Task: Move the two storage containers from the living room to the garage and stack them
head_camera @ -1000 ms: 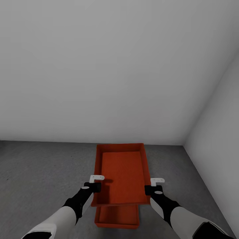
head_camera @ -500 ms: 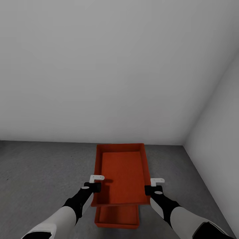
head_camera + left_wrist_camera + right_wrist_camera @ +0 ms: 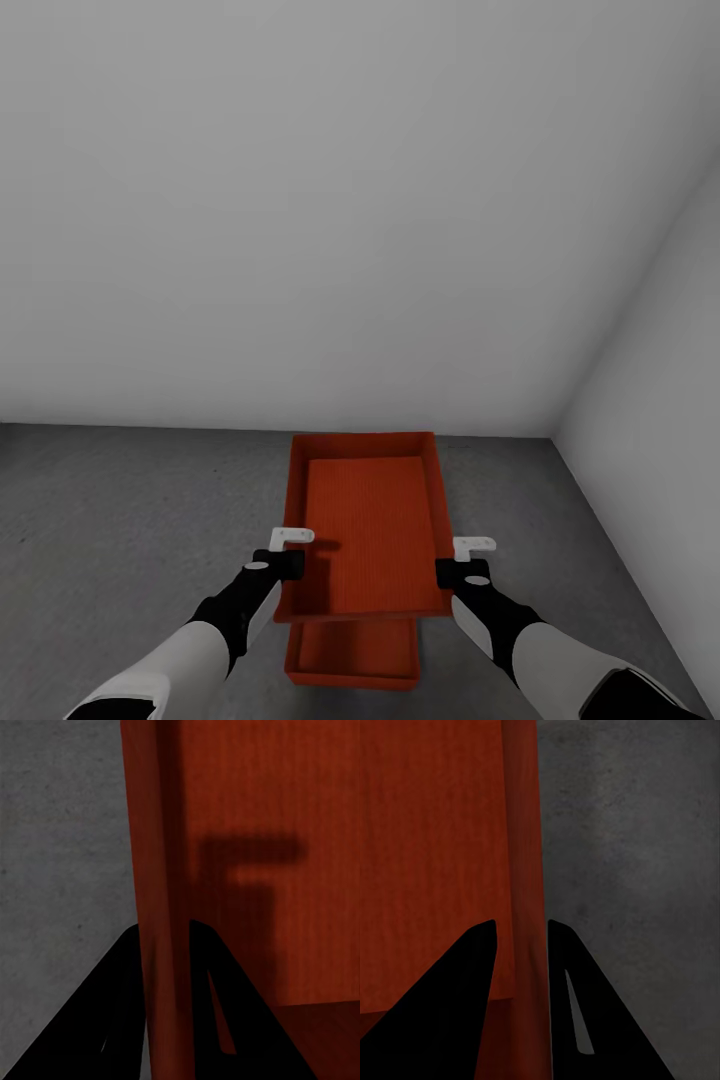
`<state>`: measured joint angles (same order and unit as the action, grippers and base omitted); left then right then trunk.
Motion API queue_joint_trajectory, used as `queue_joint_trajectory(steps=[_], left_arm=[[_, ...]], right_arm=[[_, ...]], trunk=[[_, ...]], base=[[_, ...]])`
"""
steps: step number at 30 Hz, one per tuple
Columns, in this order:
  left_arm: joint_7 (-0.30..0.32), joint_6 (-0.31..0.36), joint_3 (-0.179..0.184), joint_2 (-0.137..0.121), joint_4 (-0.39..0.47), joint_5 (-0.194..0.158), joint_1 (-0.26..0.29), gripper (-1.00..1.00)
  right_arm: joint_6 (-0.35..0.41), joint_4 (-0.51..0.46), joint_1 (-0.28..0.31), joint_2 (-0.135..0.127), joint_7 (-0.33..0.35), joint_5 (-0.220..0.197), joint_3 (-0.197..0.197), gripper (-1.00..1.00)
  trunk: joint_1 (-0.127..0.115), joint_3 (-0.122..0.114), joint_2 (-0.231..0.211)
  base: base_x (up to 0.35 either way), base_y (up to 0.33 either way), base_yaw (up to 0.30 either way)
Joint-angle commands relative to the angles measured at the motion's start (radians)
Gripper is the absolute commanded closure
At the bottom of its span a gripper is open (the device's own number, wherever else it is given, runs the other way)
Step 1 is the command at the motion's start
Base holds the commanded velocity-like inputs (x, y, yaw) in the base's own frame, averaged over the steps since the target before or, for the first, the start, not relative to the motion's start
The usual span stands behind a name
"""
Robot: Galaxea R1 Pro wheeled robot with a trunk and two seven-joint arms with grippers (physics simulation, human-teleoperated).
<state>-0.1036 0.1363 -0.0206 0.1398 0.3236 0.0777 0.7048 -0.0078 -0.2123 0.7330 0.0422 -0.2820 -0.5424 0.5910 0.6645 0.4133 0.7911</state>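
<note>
Two orange-red storage containers are in the garage. My two grippers hold the upper container (image 3: 365, 520) level by its long side walls. The left gripper (image 3: 291, 566) is shut on the left wall (image 3: 159, 907), with a finger on each side of it. On the right wall (image 3: 523, 870), the right gripper (image 3: 449, 573) is shut the same way. The lower container (image 3: 352, 655) lies on the dark grey concrete floor (image 3: 120, 520), showing from under the near end of the upper one. I cannot tell whether the two touch.
A plain white-grey wall (image 3: 300, 220) stands straight ahead, and a second wall (image 3: 660, 400) meets it in a corner at the right. Open concrete floor stretches away to the left of the containers.
</note>
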Motion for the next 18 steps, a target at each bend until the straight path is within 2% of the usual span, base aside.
queue_joint_trajectory(steps=[1,11,18], left_arm=[[-0.004,0.005,0.030,0.003,-0.005,-0.009,-0.001,1.00],[-0.004,0.006,0.030,0.003,-0.006,-0.006,-0.001,1.00],[-0.004,0.012,0.030,0.003,-0.006,-0.007,-0.001,1.00]], right_arm=[[-0.003,-0.001,0.002,0.001,-0.024,0.009,-0.004,1.00],[-0.003,-0.001,0.002,0.001,-0.023,0.009,-0.004,1.00],[-0.003,-0.001,0.002,0.002,-0.024,0.009,-0.004,1.00]], trunk=[[0.000,0.001,0.001],[0.000,0.001,0.001],[0.027,0.023,0.050]], base=[[0.000,0.000,0.000],[0.000,0.000,0.000],[0.000,0.000,0.000]])
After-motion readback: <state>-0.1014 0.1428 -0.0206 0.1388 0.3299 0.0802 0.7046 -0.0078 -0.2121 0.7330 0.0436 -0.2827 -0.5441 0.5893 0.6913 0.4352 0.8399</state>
